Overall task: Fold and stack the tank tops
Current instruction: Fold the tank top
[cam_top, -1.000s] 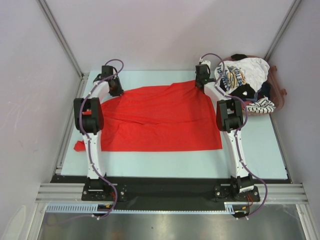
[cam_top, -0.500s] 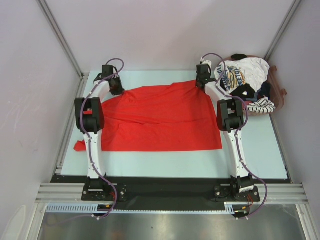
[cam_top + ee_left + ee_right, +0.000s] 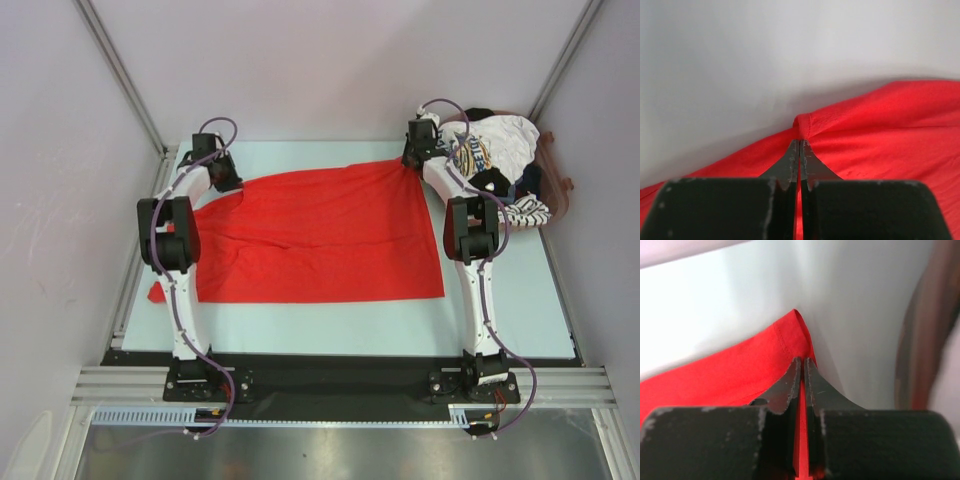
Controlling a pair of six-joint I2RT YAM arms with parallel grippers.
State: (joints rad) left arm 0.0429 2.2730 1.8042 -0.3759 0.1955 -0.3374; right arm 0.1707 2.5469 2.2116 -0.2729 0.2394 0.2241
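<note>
**benchrat:** Your right gripper has slid outward and away from the bases since a second ago, and your left gripper point(image 3: 799, 142) has snapped closed in that time. The far edge of the red tank top point(image 3: 320, 235) is now pulled much straighter between them.

**yam_newbie:** so what's each one actually got hold of?

**benchrat:** Your left one is pinched tight on a little hemmed fold of red cloth, which pokes out just past its fingertips. The rest of the top spreads out to its right and back toward the arm bases. Your right gripper point(image 3: 800, 360) is clamped the same way on the other far corner. A sliver of red sits between its fingers point(image 3: 790, 385) and the hemmed corner sticks out just ahead of the tips.

**yam_newbie:** and the other shirts?

**benchrat:** The pile of other tank tops point(image 3: 490, 160) is right beside your right gripper, on its outer side. It's got the white printed one on top, with a striped one at the near edge. The red top lies flat on the table point(image 3: 520, 300) between your two arms.
</note>
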